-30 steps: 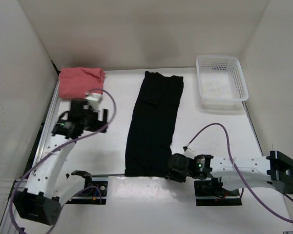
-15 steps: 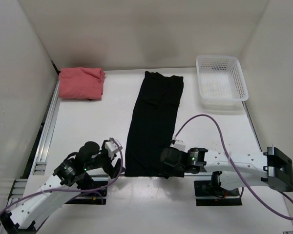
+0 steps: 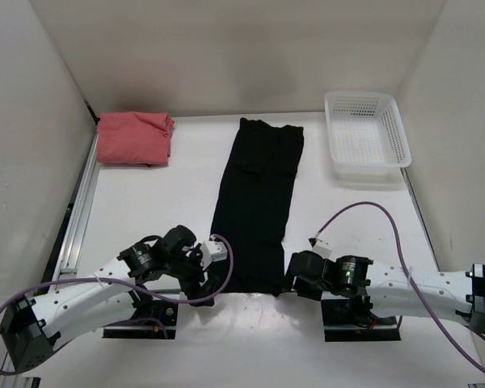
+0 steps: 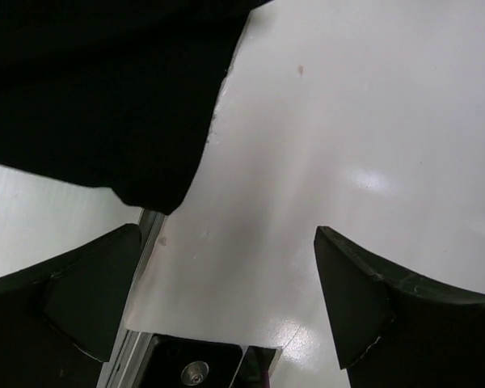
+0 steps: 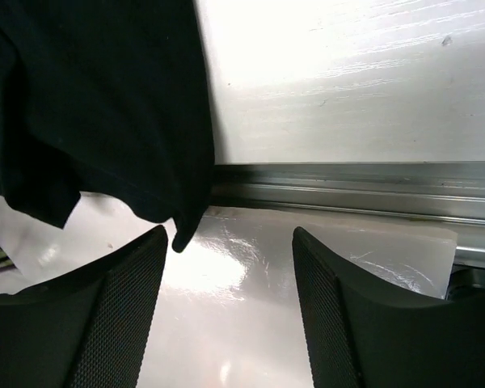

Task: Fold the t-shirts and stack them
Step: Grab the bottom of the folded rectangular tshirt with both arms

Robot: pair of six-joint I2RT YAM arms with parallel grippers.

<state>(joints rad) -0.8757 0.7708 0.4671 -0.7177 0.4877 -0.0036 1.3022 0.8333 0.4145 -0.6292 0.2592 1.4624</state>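
The black t-shirt [image 3: 255,206], soft plain cloth folded into a long narrow strip, lies in the middle of the smooth white tabletop [image 3: 170,194], from far edge to near edge. The pink t-shirt [image 3: 133,137] lies folded in the far left corner, and a white plastic basket [image 3: 370,174] full of holes stands in the far right corner. At the near corners of the strip, the left gripper [image 4: 226,242] and the right gripper [image 5: 229,234] are both released and hold nothing.

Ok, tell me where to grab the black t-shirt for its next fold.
Take the black t-shirt by its two near corners, coming in from the near edge of the table. It lies flat as a long strip running front to back, with that hem right at the edge.
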